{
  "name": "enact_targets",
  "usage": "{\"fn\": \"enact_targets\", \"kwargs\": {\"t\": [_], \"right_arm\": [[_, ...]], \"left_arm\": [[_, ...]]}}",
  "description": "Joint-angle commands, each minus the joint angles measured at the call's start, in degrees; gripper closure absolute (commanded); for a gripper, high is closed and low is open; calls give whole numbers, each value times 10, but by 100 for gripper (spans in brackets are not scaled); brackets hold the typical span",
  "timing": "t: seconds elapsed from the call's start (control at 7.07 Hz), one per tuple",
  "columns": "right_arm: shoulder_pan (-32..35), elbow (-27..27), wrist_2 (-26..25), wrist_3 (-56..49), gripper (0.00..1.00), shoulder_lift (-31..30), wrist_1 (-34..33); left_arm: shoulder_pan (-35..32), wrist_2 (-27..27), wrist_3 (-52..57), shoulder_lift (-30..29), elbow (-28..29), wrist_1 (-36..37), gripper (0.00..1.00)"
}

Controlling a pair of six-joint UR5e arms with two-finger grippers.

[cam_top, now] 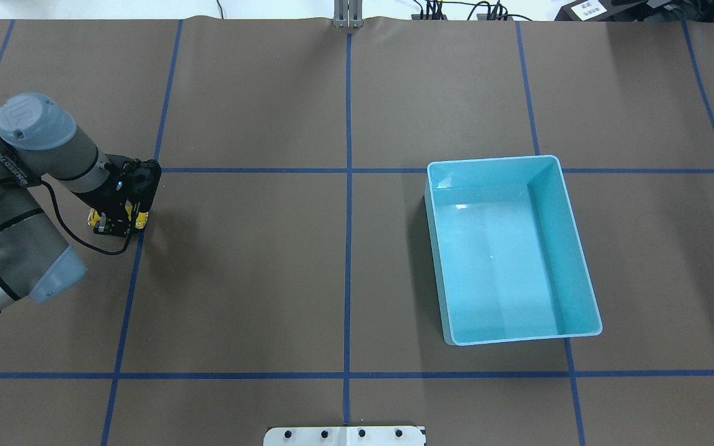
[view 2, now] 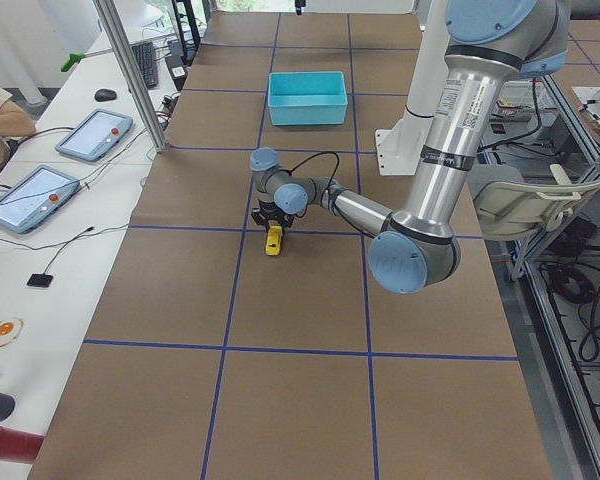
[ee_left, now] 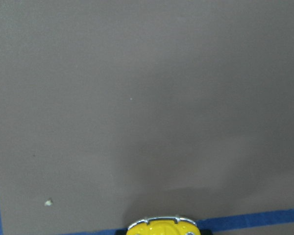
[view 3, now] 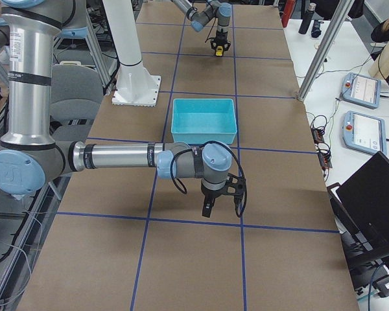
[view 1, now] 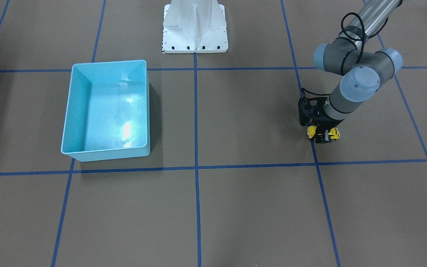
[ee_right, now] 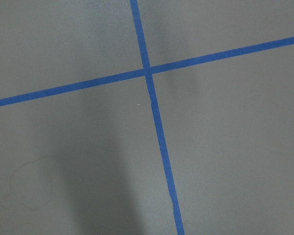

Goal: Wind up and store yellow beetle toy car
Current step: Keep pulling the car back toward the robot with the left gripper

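Observation:
The yellow beetle toy car (view 1: 312, 131) sits at table level on my left side, on a blue tape line. My left gripper (view 1: 323, 134) points straight down and is shut across the car's middle, so yellow shows on either side of the black fingers (cam_top: 115, 224). The left wrist view catches only the car's rounded end (ee_left: 161, 226) at its bottom edge. My right gripper (view 3: 222, 204) hangs well above the table, near the viewer in the exterior right view, past the bin; I cannot tell whether it is open or shut.
A light-blue bin (cam_top: 435, 248) with nothing in it stands on my right half of the table, far from the car. The white robot base (view 1: 195, 29) is at the table's edge. Blue tape lines (ee_right: 157, 127) divide the brown surface into squares.

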Motion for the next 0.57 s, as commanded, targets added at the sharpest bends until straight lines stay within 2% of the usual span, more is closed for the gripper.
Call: {"fn": "enact_targets", "kwargs": {"t": [0.0,0.42], "right_arm": [[0,-1,0,0,0,0,0],[0,-2,0,0,0,0,0]], "left_arm": [[-4,-4,12,11,0,-8,100],[-13,-18,23,21,0,-14,100]]}}
